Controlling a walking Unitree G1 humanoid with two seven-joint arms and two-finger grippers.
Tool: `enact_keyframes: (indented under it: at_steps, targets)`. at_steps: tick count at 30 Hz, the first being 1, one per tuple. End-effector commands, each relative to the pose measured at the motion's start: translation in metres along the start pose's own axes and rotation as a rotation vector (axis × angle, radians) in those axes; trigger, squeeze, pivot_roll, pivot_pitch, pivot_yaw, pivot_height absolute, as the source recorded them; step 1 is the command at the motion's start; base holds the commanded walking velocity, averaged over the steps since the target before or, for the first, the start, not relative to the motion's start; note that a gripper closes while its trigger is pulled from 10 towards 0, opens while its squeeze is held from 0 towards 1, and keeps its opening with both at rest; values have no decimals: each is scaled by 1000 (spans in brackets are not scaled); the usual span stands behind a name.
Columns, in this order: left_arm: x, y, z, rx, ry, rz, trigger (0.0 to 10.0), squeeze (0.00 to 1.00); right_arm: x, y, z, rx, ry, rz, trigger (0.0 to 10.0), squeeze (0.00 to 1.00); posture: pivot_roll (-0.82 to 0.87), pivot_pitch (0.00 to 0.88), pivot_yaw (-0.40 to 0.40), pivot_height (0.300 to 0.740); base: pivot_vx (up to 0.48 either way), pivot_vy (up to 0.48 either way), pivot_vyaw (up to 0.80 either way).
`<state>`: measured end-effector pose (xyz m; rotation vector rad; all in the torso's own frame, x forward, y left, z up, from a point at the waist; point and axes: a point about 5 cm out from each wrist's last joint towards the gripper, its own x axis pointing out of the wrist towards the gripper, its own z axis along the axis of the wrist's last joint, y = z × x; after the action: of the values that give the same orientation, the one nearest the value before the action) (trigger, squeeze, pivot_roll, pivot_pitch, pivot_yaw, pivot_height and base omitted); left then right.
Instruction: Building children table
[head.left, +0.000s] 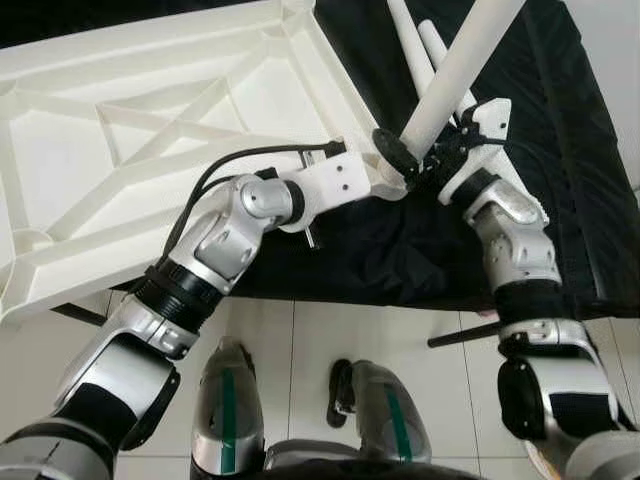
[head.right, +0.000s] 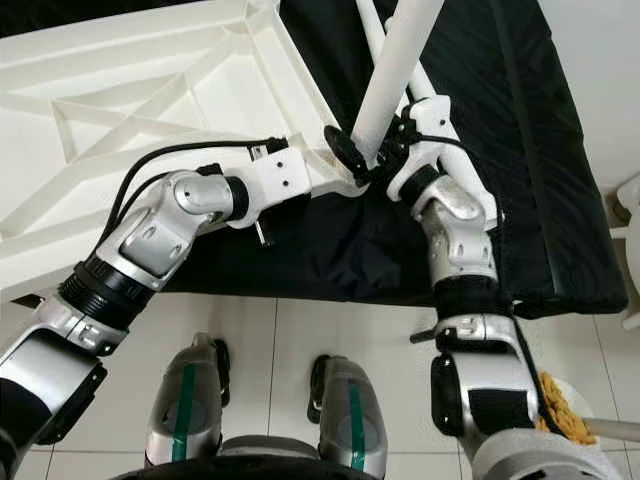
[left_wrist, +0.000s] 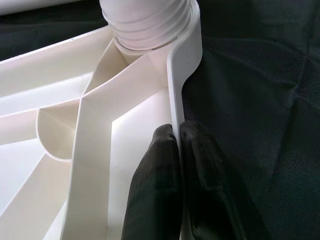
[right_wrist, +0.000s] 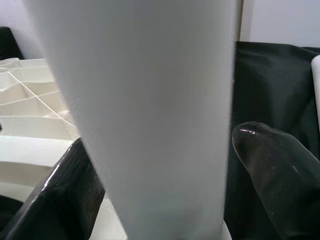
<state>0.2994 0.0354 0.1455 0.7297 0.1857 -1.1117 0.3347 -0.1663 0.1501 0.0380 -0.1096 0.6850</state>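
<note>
Looks like a room in a home: white floor tiles (head.left: 300, 350) underfoot, a desk under a black cover (head.right: 500, 150), a white wall (head.left: 610, 60) far right, a white toy-size table top (head.left: 120, 130) lying upside down.

A black cloth (head.left: 400, 250) covers the desk. On it lies the white tabletop (head.left: 150, 130), ribbed underside up, its corner rim pinched in the left pincer (left_wrist: 179, 150). Two loose white legs (head.left: 425, 45) lie on the cloth beyond the right pincer (right_wrist: 165, 165).
</note>
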Motion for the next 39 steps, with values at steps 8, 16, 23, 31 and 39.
enact_keyframes:
  at_steps: [8,16,23,31,39]
  targets:
    - [2,0,5,39,-8,-6,10000,0,1,-22,13,-45,5,16,10000,0,57,33,-63,740,0,0,0]
    - [3,1,4,39,-6,1,10000,0,4,-25,14,-60,2,49,10000,0,60,34,-65,740,0,0,0]
    - [2,2,4,41,-4,1,10000,0,2,-23,13,-5,-26,116,0,0,59,36,-61,740,0,0,0]
    - [2,2,5,40,-6,-4,10000,0,1,-23,10,-3,-24,120,0,0,55,39,-59,740,0,0,0]
    - [2,1,4,38,-6,-4,10000,0,0,-24,9,-3,-25,119,0,0,55,40,-59,740,0,0,0]
